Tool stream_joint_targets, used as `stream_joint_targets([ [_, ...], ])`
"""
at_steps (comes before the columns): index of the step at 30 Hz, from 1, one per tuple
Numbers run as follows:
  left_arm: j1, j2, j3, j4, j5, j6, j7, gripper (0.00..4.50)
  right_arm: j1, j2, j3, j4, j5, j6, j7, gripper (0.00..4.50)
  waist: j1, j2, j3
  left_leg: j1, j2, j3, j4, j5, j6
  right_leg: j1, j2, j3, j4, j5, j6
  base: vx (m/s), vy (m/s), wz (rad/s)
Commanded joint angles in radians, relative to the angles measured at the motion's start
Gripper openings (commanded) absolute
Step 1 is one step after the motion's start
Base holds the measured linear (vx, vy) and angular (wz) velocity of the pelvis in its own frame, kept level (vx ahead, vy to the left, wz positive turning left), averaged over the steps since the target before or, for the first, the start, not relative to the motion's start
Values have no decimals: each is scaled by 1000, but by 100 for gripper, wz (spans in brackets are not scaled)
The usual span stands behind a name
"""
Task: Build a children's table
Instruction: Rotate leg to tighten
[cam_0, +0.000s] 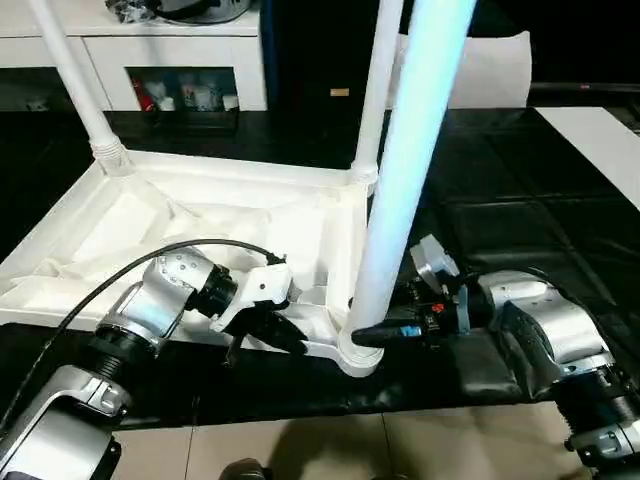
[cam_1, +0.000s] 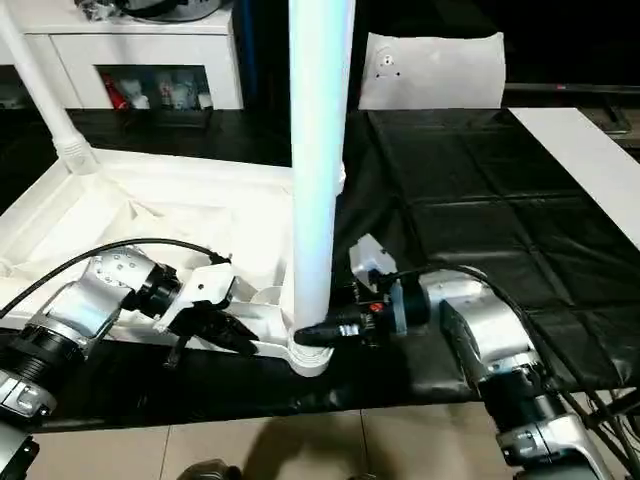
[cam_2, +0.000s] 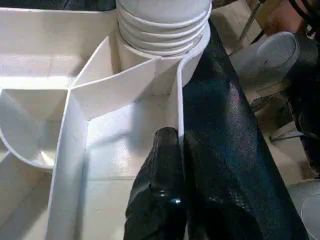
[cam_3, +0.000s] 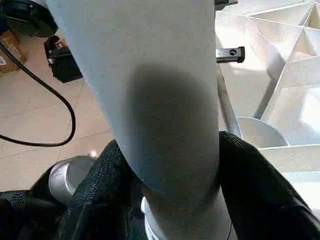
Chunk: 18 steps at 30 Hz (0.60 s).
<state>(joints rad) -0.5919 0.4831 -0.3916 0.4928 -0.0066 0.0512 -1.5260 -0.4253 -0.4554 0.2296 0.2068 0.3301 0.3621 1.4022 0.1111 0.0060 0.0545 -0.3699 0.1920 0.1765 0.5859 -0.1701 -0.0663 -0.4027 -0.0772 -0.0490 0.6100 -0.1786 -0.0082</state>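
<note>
Your left gripper (cam_0: 290, 340) has its jaws clenched on the near rim wall of the white tabletop (cam_0: 200, 215), one finger (cam_2: 160, 190) inside the rim and the other outside it, just beside the near corner socket (cam_0: 358, 355). Your right gripper (cam_0: 372, 336) has its jaws around the base of the near leg (cam_0: 400, 180), a finger on either side of the tube, just above that socket. The wrist view shows both fingers against the tube; whether they press firmly cannot be told.

The tabletop lies upside down, ribbed underside up, on a black mat (cam_0: 500, 200). The near leg stands upright in its socket between the two grippers. Two further legs stand in the far corners: one at the far left (cam_0: 75, 75), one behind the near leg (cam_0: 375, 85).

Note the surroundings. A black cable (cam_0: 120, 270) arcs over your left forearm. A flat white sheet (cam_1: 432, 70) stands at the far edge of the mat, and a white cabinet (cam_0: 150, 55) stands behind the tabletop. Tiled floor (cam_0: 330, 445) runs along the near edge of the mat.

The near leg hides part of the far right leg and the right rim. All three legs are cut off at the upper edge. The fourth socket lies outside the head views.
</note>
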Motion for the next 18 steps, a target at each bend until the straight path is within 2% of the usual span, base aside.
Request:
stream_joint_targets([
  [1,-10,-11,-17,-34,-11,-12,-18,0,4,-1,13,-25,8,16,9,208,-8,-6,-65,16,38,-5,-70,-250,18,42,-60,39,-77,-296,-199,0,0,0],
  [4,-12,-21,-4,-31,-15,4,6,0,17,12,6,-38,20,31,-19,206,-8,-5,-65,16,37,-6,-70,-247,17,42,-60,39,-78,-299,-195,0,0,0],
  [5,-12,-31,6,-35,-17,29,34,0,28,28,-4,-50,26,42,-55,205,-7,0,-65,17,37,-6,-70,-251,14,41,-60,39,-78,-300,-195,0,0,0],
  [7,-15,-48,19,-33,-10,54,86,0,43,51,-18,-63,31,61,-107,204,-8,-3,-63,18,36,-5,-72,-262,8,40,-59,40,-81,-316,-187,0,0,0],
  [10,-21,-97,51,-29,-10,130,196,0,70,121,-51,-69,15,60,-250,204,-15,-1,-61,19,33,-11,-74,-299,-12,38,-62,37,-88,-392,-167,0,0,0],
  [12,-23,-142,77,-41,-16,191,281,0,79,186,-64,-57,-22,59,-383,204,-29,0,-59,18,30,-14,-76,-318,-24,36,-61,35,-94,-434,-151,0,0,0],
  [13,-28,-168,88,-43,-14,224,329,0,74,223,-74,-37,-48,53,-466,204,-29,0,-59,18,30,-14,-76,-318,-24,36,-61,35,-94,-434,-151,0,0,0],
  [14,-31,-184,95,-43,-11,243,358,0,70,246,-81,-25,-63,50,-516,204,-44,-3,-58,11,26,-17,-79,-320,-35,40,-60,32,-94,-461,-135,0,0,0],
  [15,-36,-201,101,-40,-5,257,397,0,63,273,-92,-12,-76,60,-574,203,-54,-8,-60,12,25,-18,-78,-321,-30,39,-60,32,-98,-469,-125,0,0,0],
  [17,-49,-240,121,-24,5,286,485,0,44,331,-111,12,-94,76,-682,201,-69,-4,-60,9,24,-16,-75,-314,-22,36,-57,34,-96,-443,-137,0,0,0],
  [18,-56,-261,133,-17,8,304,531,0,34,361,-120,21,-102,82,-733,201,-75,-5,-64,8,22,-17,-73,-304,-18,39,-56,33,-95,-422,-143,0,0,0],
])
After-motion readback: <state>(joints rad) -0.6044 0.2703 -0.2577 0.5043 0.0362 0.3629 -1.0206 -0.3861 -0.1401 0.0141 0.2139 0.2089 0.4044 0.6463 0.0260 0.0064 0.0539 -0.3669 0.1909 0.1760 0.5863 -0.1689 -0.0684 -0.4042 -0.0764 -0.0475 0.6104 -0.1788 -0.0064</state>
